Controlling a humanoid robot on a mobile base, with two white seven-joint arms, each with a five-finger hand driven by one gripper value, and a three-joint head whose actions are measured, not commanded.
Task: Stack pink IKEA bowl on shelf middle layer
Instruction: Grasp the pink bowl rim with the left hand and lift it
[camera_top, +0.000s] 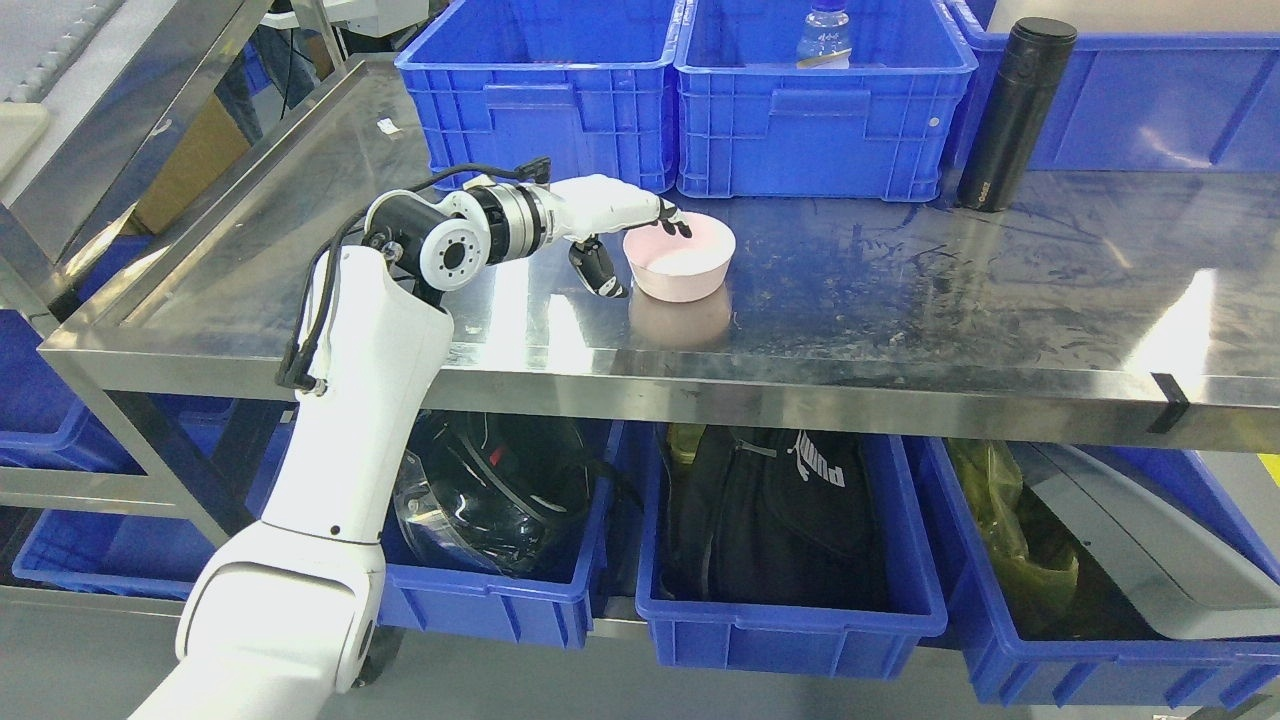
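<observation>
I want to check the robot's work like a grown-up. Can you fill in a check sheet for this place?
Surface: steel shelf, shiny and scratched.
Job's things: pink bowl, upright on the shelf; only one seen.
Clutter: black flask standing at the back right; a scrap at the back left.
Grippers: left hand fingers over the bowl's rim, thumb outside; right not in view.
Cables: black cable along the left arm.
Surroundings: blue bins behind and below.
</observation>
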